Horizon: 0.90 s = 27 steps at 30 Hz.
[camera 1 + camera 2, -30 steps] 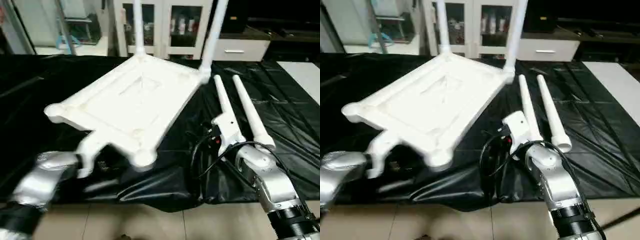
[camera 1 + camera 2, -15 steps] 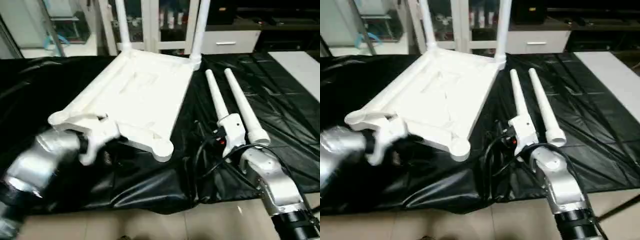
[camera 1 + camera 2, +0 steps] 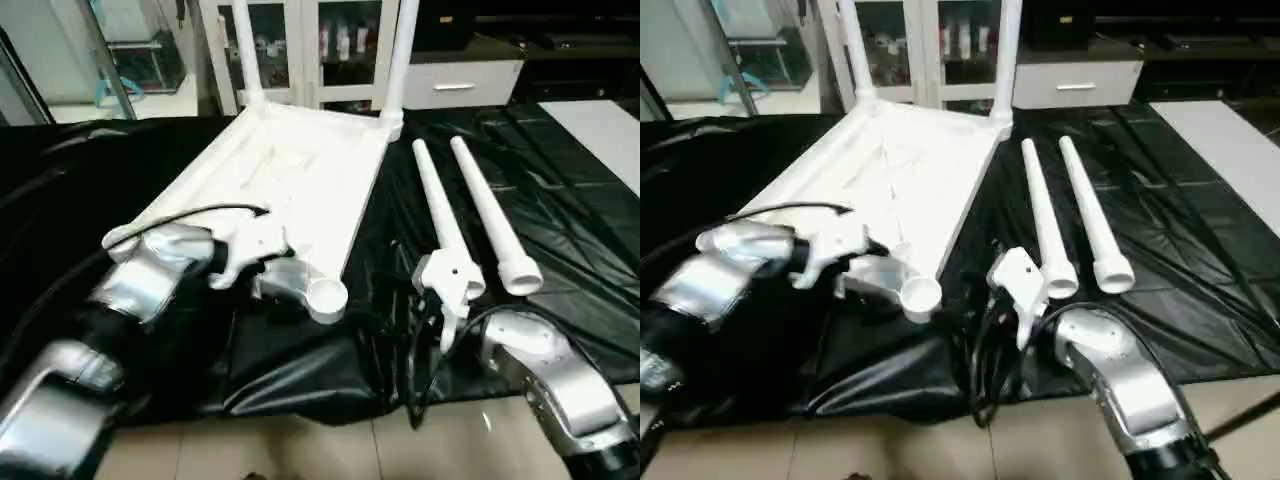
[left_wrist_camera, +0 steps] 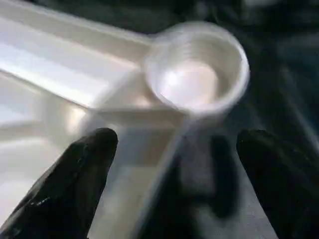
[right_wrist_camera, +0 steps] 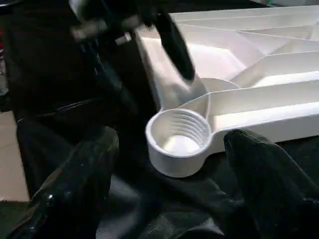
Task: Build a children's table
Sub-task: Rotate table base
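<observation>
Cabinet behind tabletop, loose legs beside it

Head stereo; wrists near socket

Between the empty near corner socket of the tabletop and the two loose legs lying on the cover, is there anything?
Yes. In the right eye view the right gripper and its dark cable hang over the black cover, between the corner socket and the loose legs.
</observation>
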Motion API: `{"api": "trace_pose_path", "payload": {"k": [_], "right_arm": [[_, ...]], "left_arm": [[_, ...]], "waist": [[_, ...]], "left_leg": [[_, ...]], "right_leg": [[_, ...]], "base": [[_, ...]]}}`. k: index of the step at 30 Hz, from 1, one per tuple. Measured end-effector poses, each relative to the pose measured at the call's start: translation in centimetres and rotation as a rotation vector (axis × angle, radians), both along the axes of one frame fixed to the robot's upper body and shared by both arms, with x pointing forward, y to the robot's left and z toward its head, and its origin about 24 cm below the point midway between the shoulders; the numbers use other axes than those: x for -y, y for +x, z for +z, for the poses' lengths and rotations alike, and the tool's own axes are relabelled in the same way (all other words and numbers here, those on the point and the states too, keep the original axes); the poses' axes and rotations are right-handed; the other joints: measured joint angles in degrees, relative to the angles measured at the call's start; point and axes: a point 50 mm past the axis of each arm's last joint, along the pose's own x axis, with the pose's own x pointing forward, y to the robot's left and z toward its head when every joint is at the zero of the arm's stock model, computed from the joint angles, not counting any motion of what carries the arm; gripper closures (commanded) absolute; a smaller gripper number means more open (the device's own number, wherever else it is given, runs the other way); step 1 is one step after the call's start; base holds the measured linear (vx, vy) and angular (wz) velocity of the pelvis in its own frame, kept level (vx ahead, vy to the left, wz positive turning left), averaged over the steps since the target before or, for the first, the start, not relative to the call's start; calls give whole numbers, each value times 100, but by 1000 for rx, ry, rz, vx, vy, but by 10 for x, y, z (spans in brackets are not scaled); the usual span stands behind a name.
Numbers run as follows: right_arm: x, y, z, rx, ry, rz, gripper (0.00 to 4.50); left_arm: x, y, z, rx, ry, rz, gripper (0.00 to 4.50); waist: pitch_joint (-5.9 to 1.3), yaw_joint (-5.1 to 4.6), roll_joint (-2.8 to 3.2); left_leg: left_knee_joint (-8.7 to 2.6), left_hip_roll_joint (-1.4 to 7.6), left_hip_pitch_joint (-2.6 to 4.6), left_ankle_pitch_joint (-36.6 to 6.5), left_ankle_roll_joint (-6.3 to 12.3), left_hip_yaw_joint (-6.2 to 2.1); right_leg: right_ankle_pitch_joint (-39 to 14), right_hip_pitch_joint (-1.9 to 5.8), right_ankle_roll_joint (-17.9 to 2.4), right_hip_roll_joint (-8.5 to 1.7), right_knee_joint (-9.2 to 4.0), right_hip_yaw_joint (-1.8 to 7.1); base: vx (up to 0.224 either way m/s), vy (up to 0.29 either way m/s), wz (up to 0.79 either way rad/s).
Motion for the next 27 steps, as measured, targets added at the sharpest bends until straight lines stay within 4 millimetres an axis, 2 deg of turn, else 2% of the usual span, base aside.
{"api": "trace_pose_path", "payload": {"k": [4,6,9,10,14,16,23,27], "right_arm": [[4,-1,2,6,-21,2,79],[6,-1,4,10,-34,4,79],[6,-2,5,9,-35,8,79],[6,-3,4,-2,-37,14,79],[7,-5,1,-18,-44,21,79],[8,-6,0,-24,-46,20,79],[8,-7,0,-26,-48,20,79],[8,-6,-1,-26,-50,20,79]], "left_arm": [[-4,5,-13,-19,85,-12,42],[-7,9,-12,-7,115,-10,77],[-7,11,-12,8,120,-6,84],[-6,12,-12,14,119,-10,110],[-2,11,-16,4,106,-21,130],[-2,12,-17,2,101,-17,161],[0,16,-15,0,106,-1,222],[-3,16,-13,-22,98,8,236]], "waist": [[0,17,15],[-3,21,22],[-7,25,29],[-7,29,31],[-7,47,31],[-7,65,31],[-7,80,31],[-7,79,31]], "left_leg": [[1,0,1,1,-1,-3],[1,-1,1,0,-1,-4],[1,-1,2,0,0,-4],[1,-1,2,0,0,-5],[1,-1,1,0,0,-6],[2,-1,2,0,0,-6],[3,0,2,0,0,-6],[2,0,1,0,1,-6]], "right_leg": [[0,5,-1,0,-2,-2],[1,6,-1,0,-3,-2],[1,8,-1,-1,-3,-3],[1,8,-2,-1,-3,-4],[2,8,-3,-1,-3,-4],[2,8,-3,-1,-2,-4],[2,8,-3,-1,-2,-4],[2,8,-3,-1,-3,-4]], "base": [[0,0,0],[0,0,0],[0,0,0],[0,0,0],[0,0,0],[0,0,0],[0,0,0],[0,0,0]]}}
